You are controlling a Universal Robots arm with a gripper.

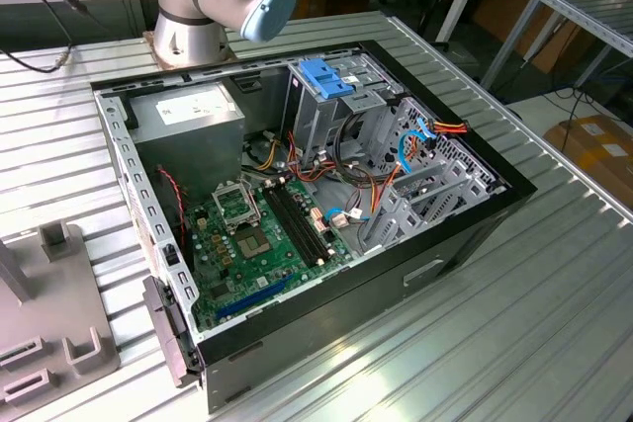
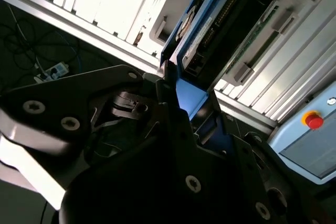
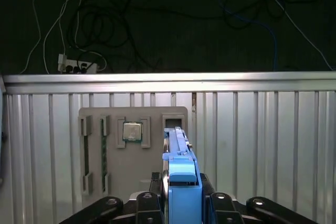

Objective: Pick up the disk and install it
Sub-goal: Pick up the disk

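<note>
Tower case [image 1: 450,254] lies open on the ribbed metal table [image 1: 514,343], seen from above in the exterior view. Inside it, taking the case's middle as the dial's centre:
- a grey power supply [image 1: 188,121] sits at ten o'clock;
- the green motherboard [image 1: 257,234] fills the floor toward seven o'clock;
- a grey metal drive cage [image 1: 321,116] stands at twelve o'clock, with a blocky blue latch [image 1: 326,76] on top;
- red and orange cables [image 1: 381,180] run toward a bare metal bracket at three o'clock.

The arm's base [image 1: 183,32] stands just outside the case at eleven o'clock. A grey holder plate [image 1: 40,328] rests on the table at eight o'clock, by the exterior view's left edge.

In the first wrist view the holder plate has several pockets. One holds a square processor chip [image 3: 132,131], and beside it a thin green stick [image 3: 104,153] lies in a narrow slot.

The gripper [image 3: 182,190] is closed onto the disk [image 3: 179,156]. Its black fingers press from both sides on the light-blue carrier rail at the near end. The disk stands edge-on and reaches from the fingers toward the plate's pocket next to the chip. Whether its far end touches the plate cannot be told.

In the second wrist view the disk [image 2: 226,19] shows its dark underside and connector row inside the blue frame. One finger [image 2: 167,77] touches the frame's end. Beyond the table edge there is a pale box with a red button [image 2: 313,120].

Past the table in the first wrist view, a power strip [image 3: 77,67] and loose wires lie on a dark floor.
</note>
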